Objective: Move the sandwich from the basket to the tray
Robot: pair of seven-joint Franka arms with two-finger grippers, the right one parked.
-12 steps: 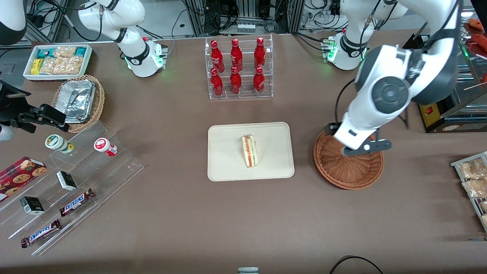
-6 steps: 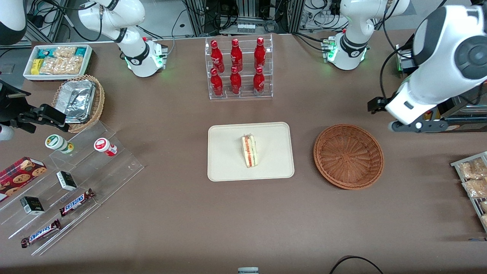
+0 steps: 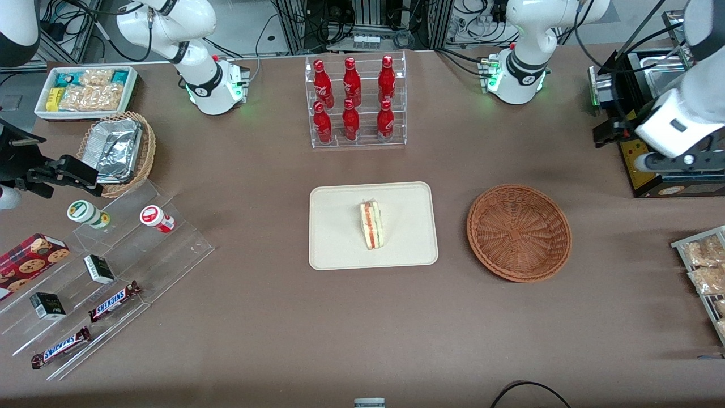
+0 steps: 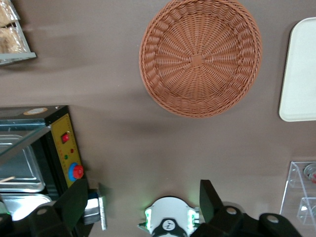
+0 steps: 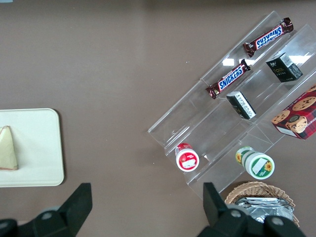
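The sandwich point(image 3: 371, 225), a pale wedge with red and green filling, lies on the cream tray point(image 3: 340, 226) in the middle of the table. The reddish-brown wicker basket point(image 3: 519, 232) stands beside the tray toward the working arm's end, with nothing in it. My left gripper point(image 3: 679, 162) hangs high over the black appliance, well clear of the basket and farther from the front camera than it. In the left wrist view the gripper point(image 4: 145, 202) is open with nothing between its fingers. That view also takes in the basket point(image 4: 200, 57) and an edge of the tray point(image 4: 301, 74).
A clear rack of red bottles point(image 3: 354, 102) stands farther from the front camera than the tray. A black appliance with a red button point(image 4: 64, 148) and a rack of snack packets point(image 3: 702, 266) sit at the working arm's end. Clear steps with candy bars point(image 3: 113, 255) stand toward the parked arm's end.
My left arm has swung from above the basket out toward the working arm's end of the table and risen. The basket now shows fully. The sandwich has not moved.
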